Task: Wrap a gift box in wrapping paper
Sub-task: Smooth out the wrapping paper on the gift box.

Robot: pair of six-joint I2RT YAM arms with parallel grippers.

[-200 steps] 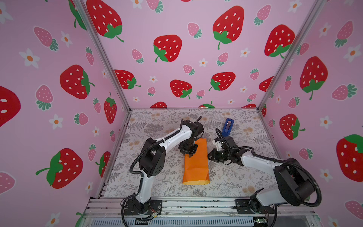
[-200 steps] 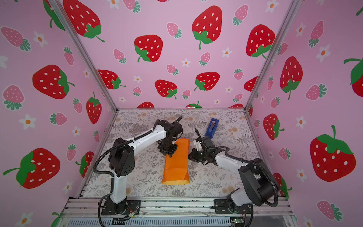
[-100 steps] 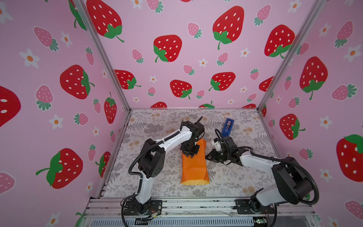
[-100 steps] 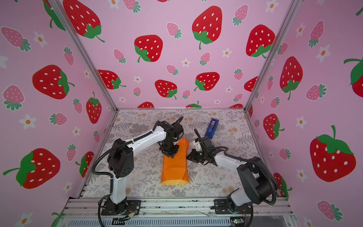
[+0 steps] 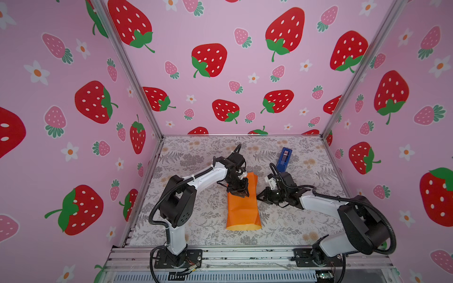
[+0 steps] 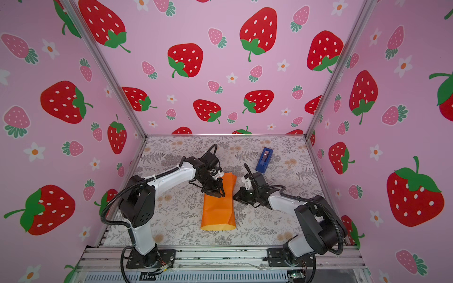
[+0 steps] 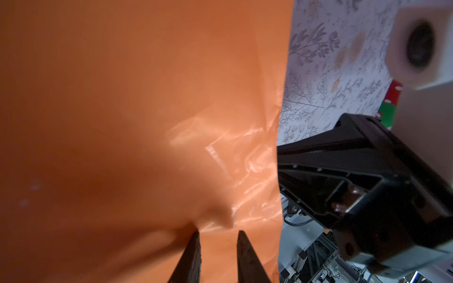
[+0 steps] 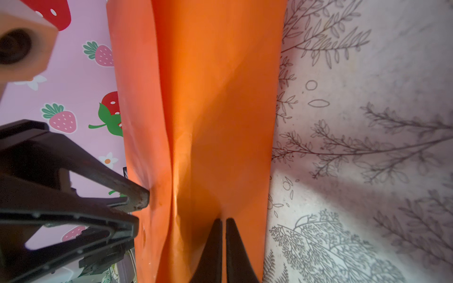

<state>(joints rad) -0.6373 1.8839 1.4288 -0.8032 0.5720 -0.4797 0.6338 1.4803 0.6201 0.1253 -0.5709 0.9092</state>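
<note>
wrapping paper point(image 5: 242, 210) sits mid-desk point(image 5: 186, 156) as an orange sleeve. Near end is open, contents hidden from here. left claw point(image 7: 218, 232) has its tips down on the sleeve's top toward the far end, jaws a narrow gap apart, no clear pinch. right claw point(image 8: 223, 220) is closed, tips against the sleeve's side. Blue tape dispenser point(image 5: 283, 158) lies behind it, apart.

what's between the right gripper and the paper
Nothing visible. The right gripper is shut, with its tips right against the side of the paper; the right wrist view shows no gap. The left gripper meets the paper on another face, not in between.
</note>
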